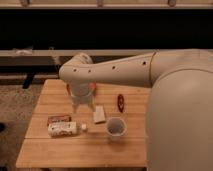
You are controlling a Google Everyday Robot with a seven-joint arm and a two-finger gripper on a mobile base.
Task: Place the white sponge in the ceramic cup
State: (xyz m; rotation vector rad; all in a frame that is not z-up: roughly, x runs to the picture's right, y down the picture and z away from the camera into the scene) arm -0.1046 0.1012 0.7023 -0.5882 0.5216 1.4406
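The white sponge [99, 114] lies flat on the wooden table [60, 150], near its middle. The ceramic cup [116, 127] stands upright just to the front right of the sponge, with a small gap between them. My gripper [83, 105] hangs down from the arm's wrist over the table, just left of the sponge and a little behind it. It does not touch the sponge. Nothing shows in it.
A white labelled bottle [62, 129] lies on its side at the front left, with a tiny white cube [84, 127] by its cap. A brown packet [59, 119] lies behind the bottle. An orange bowl [92, 87] is mostly hidden behind the wrist. A red object [120, 102] lies at the right.
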